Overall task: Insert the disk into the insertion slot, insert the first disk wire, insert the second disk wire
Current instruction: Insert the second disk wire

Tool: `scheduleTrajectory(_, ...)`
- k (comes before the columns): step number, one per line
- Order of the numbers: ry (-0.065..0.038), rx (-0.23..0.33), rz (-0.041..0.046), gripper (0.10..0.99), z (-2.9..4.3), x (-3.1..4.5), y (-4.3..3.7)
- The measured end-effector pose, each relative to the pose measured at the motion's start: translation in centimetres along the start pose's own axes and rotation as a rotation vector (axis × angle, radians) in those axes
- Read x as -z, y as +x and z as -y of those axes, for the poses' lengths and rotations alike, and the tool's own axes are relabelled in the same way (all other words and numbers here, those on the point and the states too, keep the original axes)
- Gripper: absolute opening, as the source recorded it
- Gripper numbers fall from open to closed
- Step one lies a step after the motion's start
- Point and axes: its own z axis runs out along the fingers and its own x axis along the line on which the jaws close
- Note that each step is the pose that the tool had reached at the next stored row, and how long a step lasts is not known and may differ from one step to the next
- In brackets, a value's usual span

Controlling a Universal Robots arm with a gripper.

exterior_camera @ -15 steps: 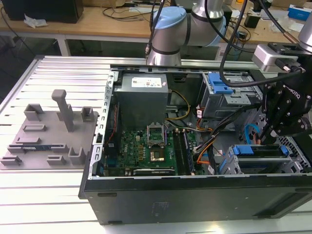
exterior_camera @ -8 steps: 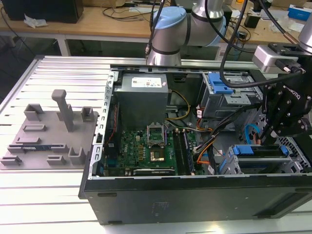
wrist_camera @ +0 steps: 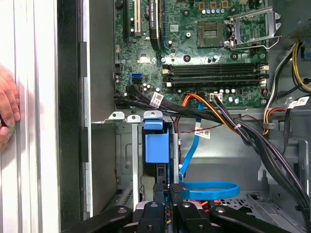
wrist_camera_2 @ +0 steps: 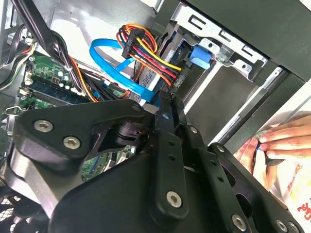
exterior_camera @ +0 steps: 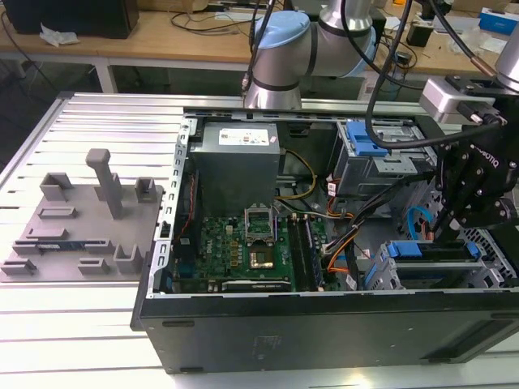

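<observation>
The disk (exterior_camera: 422, 251) lies in the insertion slot (exterior_camera: 379, 274) at the case's front, on the exterior view's right; its blue carrier (wrist_camera: 156, 145) faces out. In the second wrist view the first disk wire (wrist_camera_2: 150, 53), a red, orange and yellow bundle with a black plug, runs to the disk's rear edge (wrist_camera_2: 199, 56). The second disk wire (wrist_camera_2: 114, 68) loops (wrist_camera: 209, 187) and ends between my fingertips. My gripper (wrist_camera_2: 163, 102) hangs right behind the disk (exterior_camera: 444, 233), its fingers nearly together (wrist_camera: 170, 188) on the blue cable's end.
A taller grey cage with blue latches (exterior_camera: 369, 150) stands behind the slot. The power supply (exterior_camera: 239, 158) and motherboard (exterior_camera: 251, 243) fill the case, with black cable bundles (wrist_camera: 252, 136) crossing beside me. A person's hand (wrist_camera_2: 272, 145) rests outside the case wall. A grey fixture plate (exterior_camera: 81, 219) lies outside.
</observation>
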Motion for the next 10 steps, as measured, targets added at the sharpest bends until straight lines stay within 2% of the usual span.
scheduleTrajectory(10, 0.000, 0.000, 0.0000, 0.161, 0.16, -0.15, -0.02)
